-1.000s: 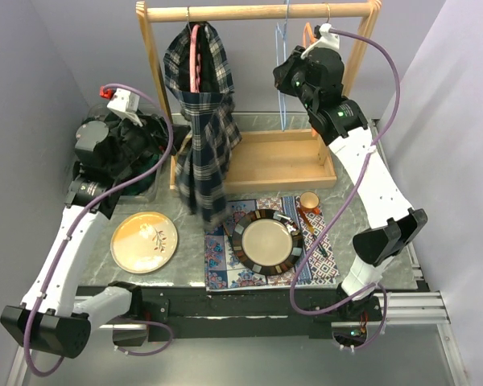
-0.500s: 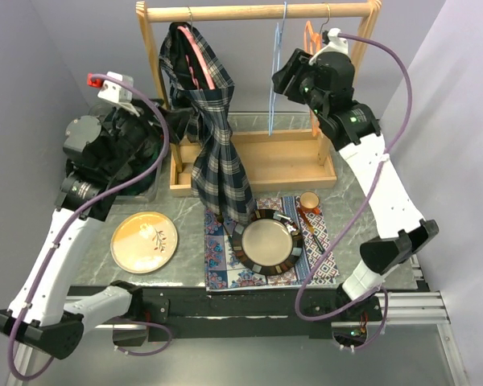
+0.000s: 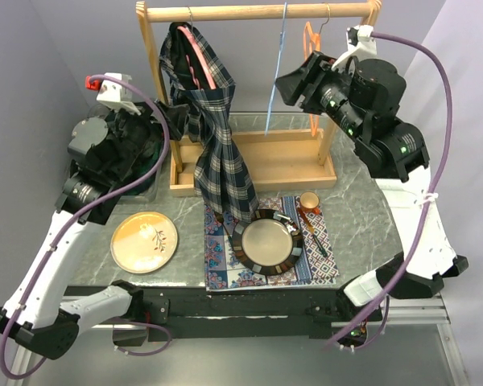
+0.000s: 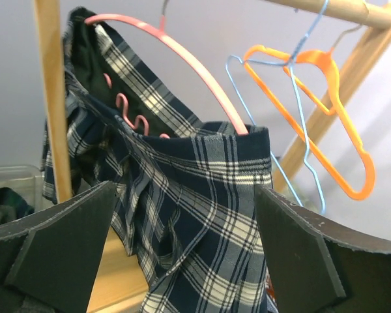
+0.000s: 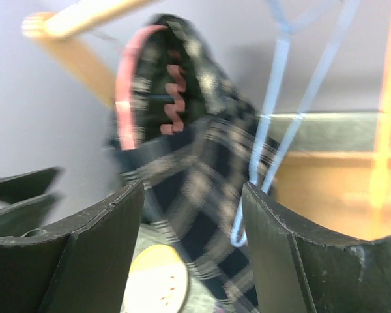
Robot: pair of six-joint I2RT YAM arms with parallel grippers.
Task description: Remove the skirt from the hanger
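Pre-grasp step; left jaws, right jaws both apart and empty, facing skirt (image 3: pixel 221 157) on pink hanger (image 4: pixel 194 65). Next: clamp waistband (image 4: pixel 221 140) in left jaws; draw off hanger.

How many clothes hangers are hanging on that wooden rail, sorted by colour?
Pink hanger, carrying the plaid skirt: 1
Blue hanger: 1
Orange hanger: 1
Total: 3

A grey marbled surface (image 3: pixel 362 221) carries a wooden clothes rack (image 3: pixel 282 161) at the back. Nearer lie a round orange plate (image 3: pixel 144 241) and a patterned cloth placemat (image 3: pixel 221 259).
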